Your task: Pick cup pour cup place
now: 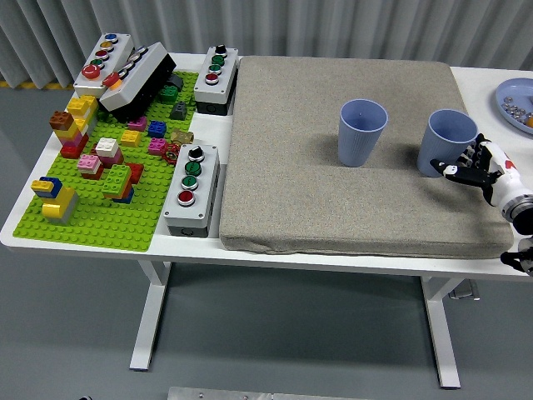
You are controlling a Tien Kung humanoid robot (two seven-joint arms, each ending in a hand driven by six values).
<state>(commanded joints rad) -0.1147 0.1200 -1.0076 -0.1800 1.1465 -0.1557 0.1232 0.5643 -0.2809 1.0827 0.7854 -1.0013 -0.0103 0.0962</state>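
Observation:
Two blue cups stand upright on the grey mat (333, 208): one near the middle (362, 132) and one further right (445, 142). My right hand (476, 167) comes in from the right edge, low over the mat. It is just right of the right cup's base. Its fingers (460, 172) are spread toward the cup and hold nothing. I cannot tell whether the fingertips touch the cup. I cannot see what is inside either cup. The left arm is out of view.
A blue plate (518, 102) with small items sits at the far right edge. A green brick baseplate (100, 212) with many bricks fills the left side. Button boxes stand at the mat's left edge (191, 187) and at the back (215, 77).

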